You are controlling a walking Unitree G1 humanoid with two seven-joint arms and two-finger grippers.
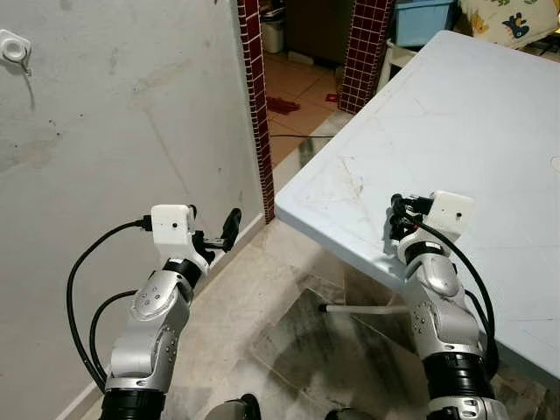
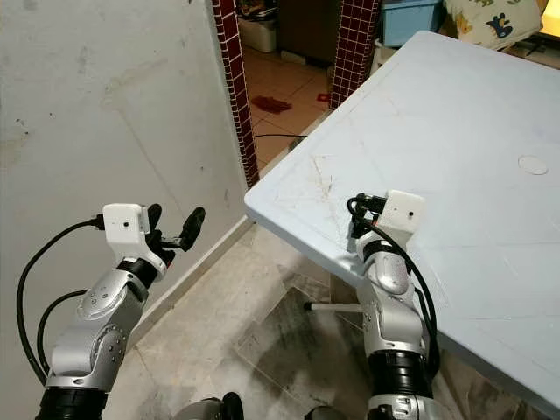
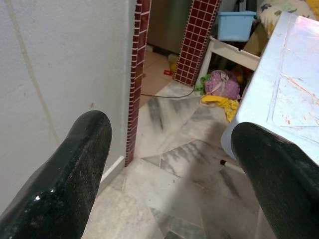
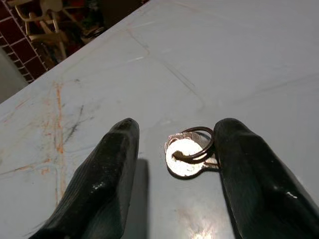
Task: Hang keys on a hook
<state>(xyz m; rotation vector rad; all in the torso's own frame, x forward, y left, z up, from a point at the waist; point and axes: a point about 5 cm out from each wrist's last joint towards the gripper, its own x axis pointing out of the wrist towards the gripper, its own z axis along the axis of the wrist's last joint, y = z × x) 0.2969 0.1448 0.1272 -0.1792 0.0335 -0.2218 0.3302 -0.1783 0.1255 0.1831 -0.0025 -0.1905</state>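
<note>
The two black fingers (image 4: 104, 184) of the right gripper (image 4: 174, 169) are spread apart, and they hold nothing. They hang low over the pale blue surface (image 1: 490, 131), close to its near edge. The keys (image 4: 188, 157) lie flat on the surface between the two fingers. There is a shiny round key head with a dark ring through it. The ring is right next to one finger, but I cannot tell if they touch. The other finger is a little way off from the keys.

The left gripper (image 1: 214, 234) is held up in the air beside the white wall (image 1: 105, 131). Its fingers (image 3: 70, 174) are spread wide and hold nothing. Below it is a grey marble floor (image 1: 280, 332).

High on the wall, up by the corner of the left eye view, sits a small white hook (image 1: 15, 49). It is well apart from the keys and from both grippers.

A red tiled doorway (image 1: 254, 96) stands past the end of the wall. Behind the surface there is a blue plastic box (image 1: 420, 19). Some faint orange scratches mark the surface near the keys.
</note>
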